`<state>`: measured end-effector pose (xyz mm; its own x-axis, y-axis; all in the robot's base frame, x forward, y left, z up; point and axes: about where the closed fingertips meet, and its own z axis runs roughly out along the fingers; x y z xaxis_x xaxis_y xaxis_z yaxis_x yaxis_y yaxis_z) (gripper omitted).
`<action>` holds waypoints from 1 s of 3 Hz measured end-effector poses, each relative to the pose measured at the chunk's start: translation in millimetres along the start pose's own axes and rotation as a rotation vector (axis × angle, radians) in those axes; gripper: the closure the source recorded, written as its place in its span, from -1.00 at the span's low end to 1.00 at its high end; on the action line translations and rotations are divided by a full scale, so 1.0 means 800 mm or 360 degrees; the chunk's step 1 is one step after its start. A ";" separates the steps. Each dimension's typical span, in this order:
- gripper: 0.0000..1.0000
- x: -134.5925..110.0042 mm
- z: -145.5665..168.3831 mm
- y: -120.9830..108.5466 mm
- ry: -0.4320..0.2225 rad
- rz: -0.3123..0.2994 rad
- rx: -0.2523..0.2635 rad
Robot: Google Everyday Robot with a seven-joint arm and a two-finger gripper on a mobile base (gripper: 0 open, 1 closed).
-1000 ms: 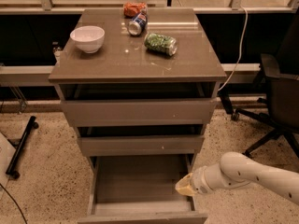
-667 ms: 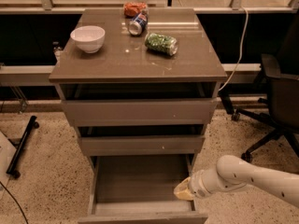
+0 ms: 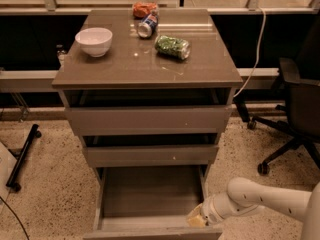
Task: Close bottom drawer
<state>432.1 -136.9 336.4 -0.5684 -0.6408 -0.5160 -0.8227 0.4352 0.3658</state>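
The bottom drawer [image 3: 150, 224] of the grey-brown cabinet is pulled far out. Its shallow grey box is open to view and its flat front lies along the lower edge of the view. My gripper [image 3: 196, 217] is at the end of the white arm that comes in from the right. It sits at the drawer's right front corner, just behind the front panel. Its pale tip shows.
The mid-width drawer [image 3: 150, 155] and the widest drawer [image 3: 149, 120] above stand slightly open. On the cabinet top are a white bowl [image 3: 94, 40], a can [image 3: 146, 26], an orange bag [image 3: 145, 8] and a green can [image 3: 173, 46]. A black office chair [image 3: 295, 109] stands at right.
My gripper has moved down and slightly left toward the drawer's right front corner. The drawer has stayed where it was.
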 end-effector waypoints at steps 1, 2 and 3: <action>1.00 0.039 0.047 -0.003 0.0070 0.0123 -0.0015; 1.00 0.077 0.093 -0.012 0.0118 0.0256 0.0023; 1.00 0.102 0.122 -0.021 0.0042 0.0389 0.0030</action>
<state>398.5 -134.8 213.0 -0.7503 -0.5313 -0.3934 -0.6609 0.5908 0.4627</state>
